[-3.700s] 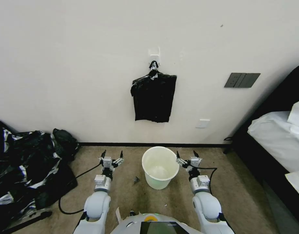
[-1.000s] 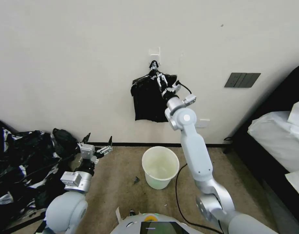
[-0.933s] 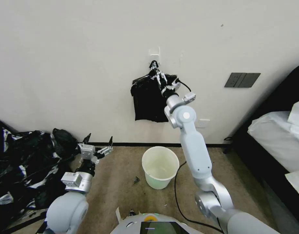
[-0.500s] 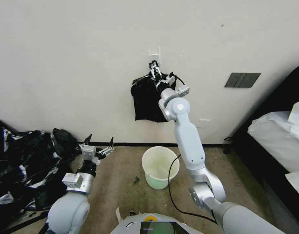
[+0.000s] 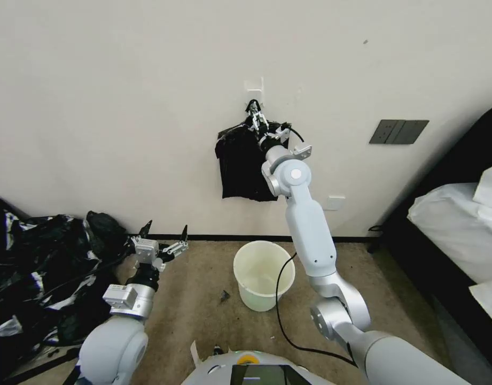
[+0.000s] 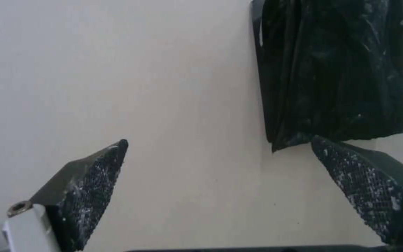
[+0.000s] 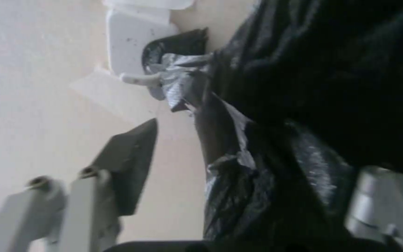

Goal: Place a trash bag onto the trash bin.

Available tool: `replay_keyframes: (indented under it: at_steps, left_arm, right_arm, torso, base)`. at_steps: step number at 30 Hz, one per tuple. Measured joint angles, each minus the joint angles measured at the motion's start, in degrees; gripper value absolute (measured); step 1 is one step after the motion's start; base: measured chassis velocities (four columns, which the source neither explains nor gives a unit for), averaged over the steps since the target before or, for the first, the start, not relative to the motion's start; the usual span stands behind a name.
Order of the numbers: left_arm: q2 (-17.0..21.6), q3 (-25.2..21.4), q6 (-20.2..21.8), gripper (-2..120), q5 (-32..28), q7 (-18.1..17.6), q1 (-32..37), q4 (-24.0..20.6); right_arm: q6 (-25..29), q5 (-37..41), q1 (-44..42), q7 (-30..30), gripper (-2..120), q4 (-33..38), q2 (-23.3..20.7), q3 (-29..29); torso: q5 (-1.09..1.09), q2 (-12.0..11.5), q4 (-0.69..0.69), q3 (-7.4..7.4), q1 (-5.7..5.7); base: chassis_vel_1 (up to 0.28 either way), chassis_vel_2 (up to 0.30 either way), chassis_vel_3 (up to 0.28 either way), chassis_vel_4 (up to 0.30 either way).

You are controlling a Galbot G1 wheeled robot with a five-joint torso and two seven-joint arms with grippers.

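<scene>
High on the pale wall, the flat rectangular bundle of thin black plastic trash bags (image 5: 244, 167) hangs by its knotted, silvery-creased top from one small white plastic hook (image 5: 254, 90). The right gripper (image 5: 258, 121) is raised to that knot, its two fingers spread with the bunched neck of plastic between them; whether they touch it cannot be told. Below, on the beige carpet, stands one small round cream-white plastic trash bin (image 5: 264, 275), smooth-walled and tapering, with nothing in it. The left gripper (image 5: 164, 234) hovers low, beside the bin on the robot's left, its two textured black fingers (image 6: 92, 189) wide apart and empty. One large crumpled heap of glossy black plastic (image 5: 40, 272) lies farther left.
</scene>
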Motion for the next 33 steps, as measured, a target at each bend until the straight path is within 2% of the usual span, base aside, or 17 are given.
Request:
replay_keyframes:
  at_steps: [2,4,5,8,9,12,13,15,17,20,33]
  left_arm:
    - [0.0,0.0,0.0,100,0.0,0.0,0.0,0.0]
    - [0.0,0.1,0.0,100,0.0,0.0,0.0,0.0]
    - [0.0,0.1,0.0,100,0.0,0.0,0.0,0.0]
    - [0.0,0.2,-0.1,100,0.0,0.1,0.0,0.1]
    - [0.0,0.2,-0.1,100,0.0,0.1,0.0,0.1]
    - [-0.1,0.3,-0.2,100,0.0,0.2,-0.1,0.1]
    - [-0.1,0.4,-0.2,100,-0.1,0.2,-0.1,0.1]
    - [-0.2,0.4,-0.2,100,-0.1,0.2,-0.1,0.1]
    - [-0.3,0.4,-0.3,100,-0.1,0.2,-0.1,0.1]
    - [-0.4,0.4,-0.8,100,-0.1,0.2,-0.1,0.2]
    - [-0.9,0.3,-1.4,100,-0.1,0.3,-0.4,0.4]
  right_arm:
    - [0.1,0.1,0.0,0.1,65,0.0,0.0,0.0]
    - [1.1,1.2,-0.1,0.1,54,0.0,0.2,-0.1]
    - [1.1,1.2,-0.1,0.1,54,0.0,0.2,-0.1]
    - [2.9,2.6,-0.2,0.2,39,0.2,0.4,-0.4]
    - [2.9,2.6,-0.2,0.2,39,0.2,0.4,-0.4]
    - [3.5,3.4,-0.3,0.6,28,0.2,0.7,-0.6]
    - [3.6,3.5,-0.4,0.7,19,0.2,0.7,-0.8]
    - [3.7,3.5,-0.5,0.7,16,0.3,0.7,-0.9]
    - [3.7,3.5,-0.8,0.9,6,0.3,0.9,-1.1]
    - [3.7,3.4,-1.2,0.9,0,0.6,0.8,-1.2]
    - [3.8,4.2,-3.3,1.0,0,3.2,-0.8,-2.3]
  torso:
    - [0.0,0.0,0.0,0.0,0.0]
    - [0.0,0.0,0.0,0.0,0.0]
    - [0.0,0.0,0.0,0.0,0.0]
    - [0.0,0.0,0.0,0.0,0.0]
    - [0.0,0.0,0.0,0.0,0.0]
    - [0.0,0.0,0.0,0.0,0.0]
    - [0.0,0.0,0.0,0.0,0.0]
    - [0.0,0.0,0.0,0.0,0.0]
    - [0.0,0.0,0.0,0.0,0.0]
    - [0.0,0.0,0.0,0.0,0.0]
    - [0.0,0.0,0.0,0.0,0.0]
  base:
    - [0.0,0.0,0.0,0.0]
    - [0.0,0.0,0.0,0.0]
    - [0.0,0.0,0.0,0.0]
    - [0.0,0.0,0.0,0.0]
    - [0.0,0.0,0.0,0.0]
    - [0.0,0.0,0.0,0.0]
    - [0.0,0.0,0.0,0.0]
    - [0.0,0.0,0.0,0.0]
    - [0.0,0.0,0.0,0.0]
    - [0.0,0.0,0.0,0.0]
    - [0.0,0.0,0.0,0.0]
